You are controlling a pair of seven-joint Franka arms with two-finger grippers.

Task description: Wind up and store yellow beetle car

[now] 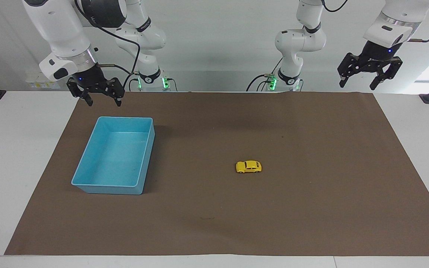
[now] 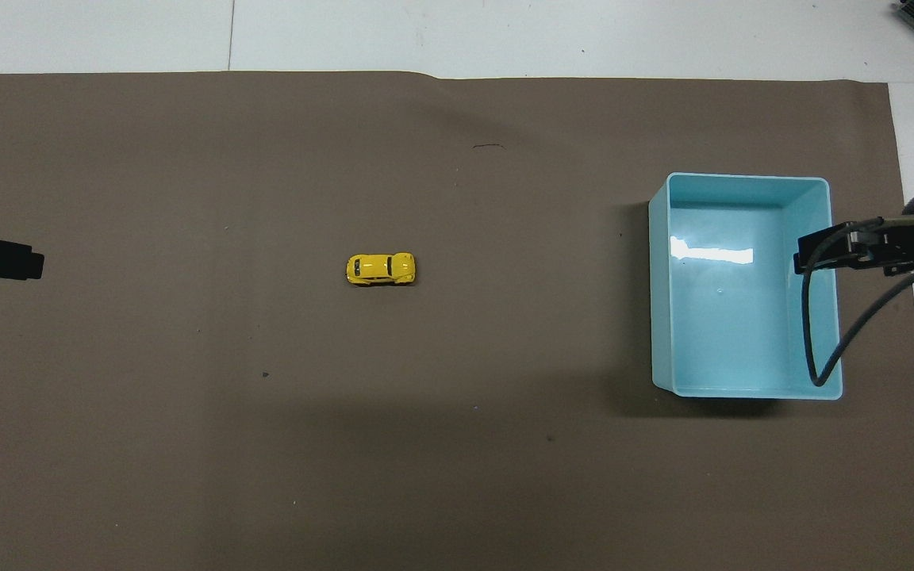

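The yellow beetle car (image 1: 248, 166) sits on its wheels on the brown mat (image 1: 311, 208), near the middle of the table (image 1: 21, 149). Nothing is touching it. The light blue bin (image 1: 88, 169) is well apart from it, toward the right arm's end of the table, and it has nothing in it.

The left gripper (image 1: 369, 73) hangs high in the air over the middle of the mat's side edge at the left arm's end. Its jaws are wide open and hold nothing. The right gripper (image 1: 96, 93) hangs over the bin's outer side edge, about midway along it. Its jaws are wide open too, and hold nothing. Neither arm is near the car.

I think the first job is to go and get the car. It is very small, so the jaws should come straight down over the middle of it and squeeze its two long sides. If they come down crooked, the little car could roll off on its wheels. A soft, slow squeeze seems best. To wind it up, I guess it needs to be pushed down and pulled back along the mat.

The mat is flat and dull brown with a few tiny specks on it. Around it the table is white, and the wall by the robots is pale and plain.
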